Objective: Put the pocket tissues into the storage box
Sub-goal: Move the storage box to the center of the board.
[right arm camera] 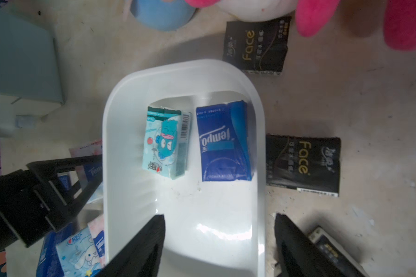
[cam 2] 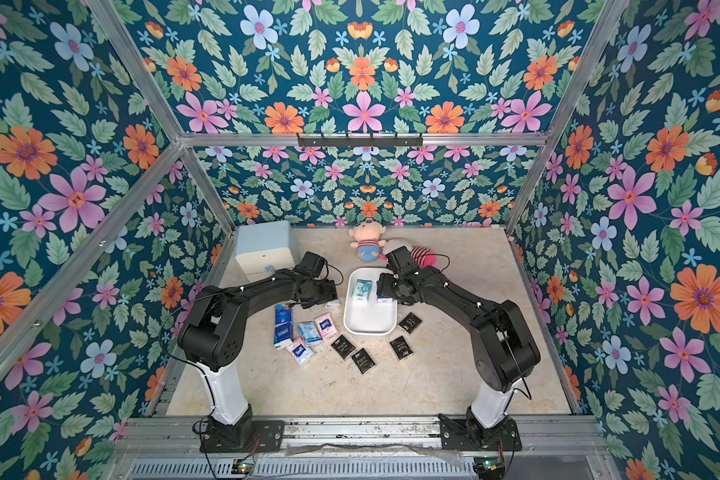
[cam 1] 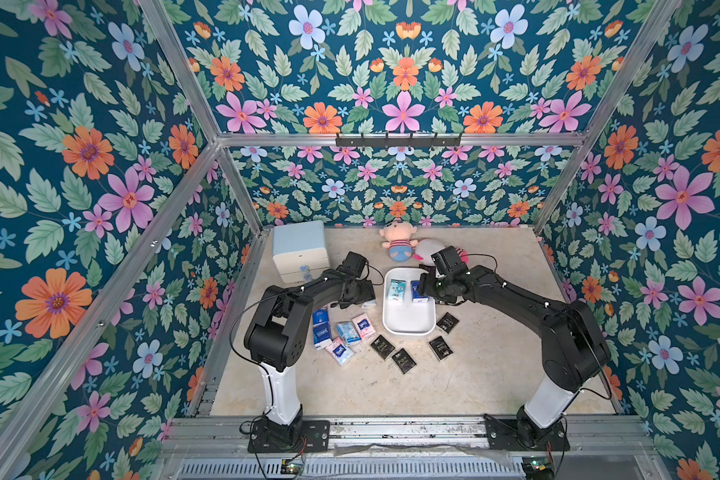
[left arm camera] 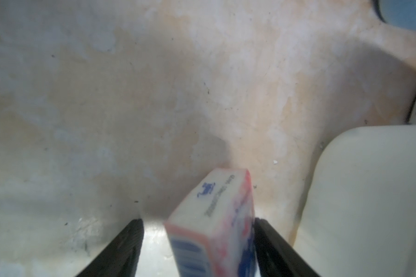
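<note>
Where floral-papered walls (cam 1: 100, 174) w/ aluminium framing close it in on three sides, desk (cam 1: 474, 382) shows mottled beige, scuffed. Cream cabinet (cam 1: 300, 249) at rear left corner; plush dolls (cam 1: 398, 243) by rear edge.

Storage box (cam 1: 408, 322) mid-desk, white. Holds 2 pkts lying flat, side by side, at its rear end: light blue packet (right arm camera: 166, 144) w/ cartoon print, dark blue packet (right arm camera: 223, 144).

Loose pocket tissues (cam 1: 348, 332), blue & pink, clustered betw box and left edge. Black packets (cam 1: 404, 360) scattered toward front edge and to right of box.

Left end effector (left arm camera: 197, 220) spread. Pink-and-white packet (left arm camera: 214, 211) stands tilted betw its fingers, near box, touching one finger, gap to the other. Not clamped.

Right end effector (right arm camera: 218, 215) released, nothing held, over box.
</note>
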`<state>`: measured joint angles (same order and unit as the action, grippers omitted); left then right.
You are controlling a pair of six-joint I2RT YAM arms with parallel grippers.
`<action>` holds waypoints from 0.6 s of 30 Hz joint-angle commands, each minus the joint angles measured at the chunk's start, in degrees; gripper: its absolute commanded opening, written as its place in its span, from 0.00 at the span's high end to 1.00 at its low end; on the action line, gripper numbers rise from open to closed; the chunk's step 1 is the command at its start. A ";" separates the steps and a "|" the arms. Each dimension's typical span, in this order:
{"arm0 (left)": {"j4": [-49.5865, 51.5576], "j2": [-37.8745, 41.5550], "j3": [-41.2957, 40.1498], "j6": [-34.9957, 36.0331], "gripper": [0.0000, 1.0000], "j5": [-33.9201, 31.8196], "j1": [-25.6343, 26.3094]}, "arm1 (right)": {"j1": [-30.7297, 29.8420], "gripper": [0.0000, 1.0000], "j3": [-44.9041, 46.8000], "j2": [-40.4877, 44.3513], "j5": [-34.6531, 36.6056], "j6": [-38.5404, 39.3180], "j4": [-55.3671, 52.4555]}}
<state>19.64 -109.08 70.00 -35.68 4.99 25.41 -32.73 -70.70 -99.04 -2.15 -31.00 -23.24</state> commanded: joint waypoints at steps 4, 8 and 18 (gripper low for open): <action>3.10 1.23 1.54 0.43 0.23 -1.62 -0.01 | 0.12 0.24 2.21 0.55 -0.91 -0.81 1.82; 3.82 2.97 1.30 1.00 0.22 -2.80 -0.01 | 0.12 0.24 2.92 0.83 -1.25 -1.08 2.46; 4.00 0.40 0.71 1.99 0.24 -1.04 0.34 | 0.12 0.25 2.31 -1.54 -3.55 -0.91 4.41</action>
<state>22.52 -108.47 70.98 -34.52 3.64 25.61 -32.58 -67.88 -99.90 -4.69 -31.81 -20.27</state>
